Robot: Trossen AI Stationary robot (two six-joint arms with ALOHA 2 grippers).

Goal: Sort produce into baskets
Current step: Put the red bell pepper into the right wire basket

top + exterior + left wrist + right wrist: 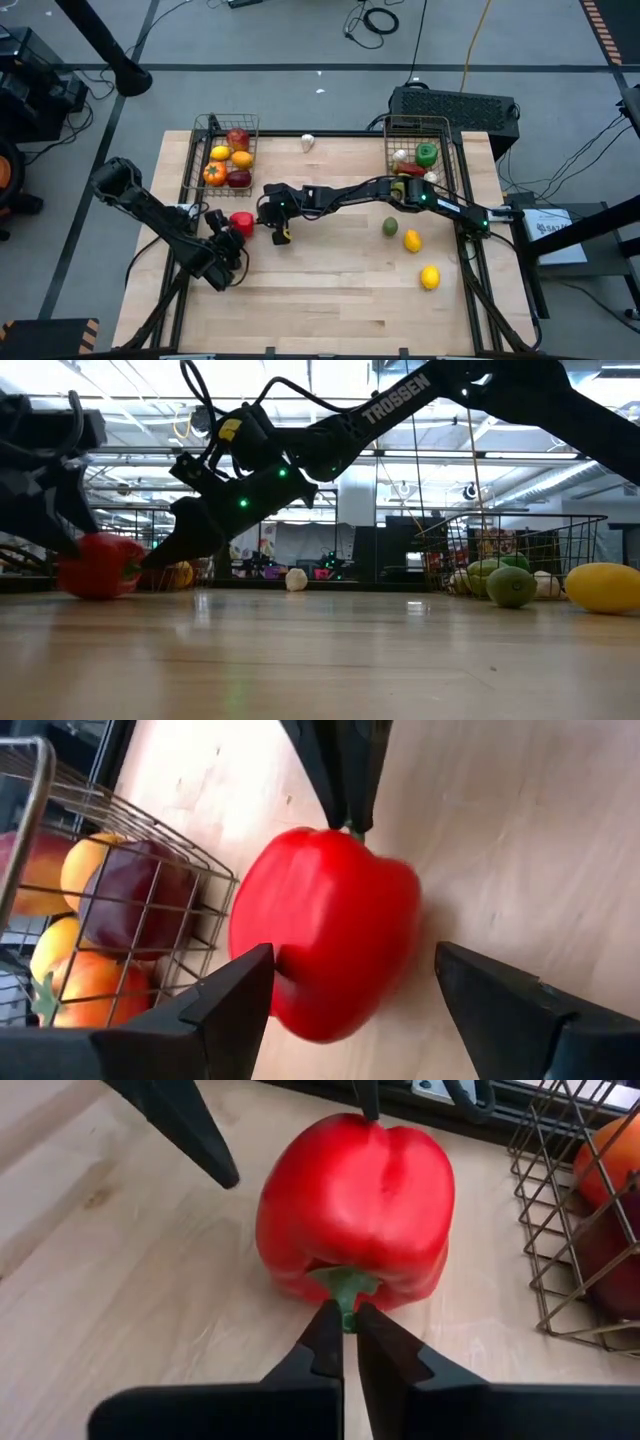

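Observation:
A red pepper (241, 222) lies on its side on the table, just in front of the left basket (197, 160), which holds several fruits. Its green stem points toward my right gripper (345, 1320), which reaches across from the table's right and is shut on that stem. My left gripper (350, 1010) is open, with one finger on each side of the pepper (330, 930). The right basket (445, 150) at the far right holds more produce. My right gripper pinches the pepper's green stem (346, 1292) between its two fingertips, coming in slanting down from the table's right. The pepper rests on the table on its side. My left gripper: one finger (235, 1005) stands close against the pepper's side; whether it touches I cannot tell.
A white garlic (308, 142) lies at the far edge between the baskets. A green fruit (390, 227) and two lemons (412, 240) (430, 277) lie on the right half. The near middle of the table shows bare wood.

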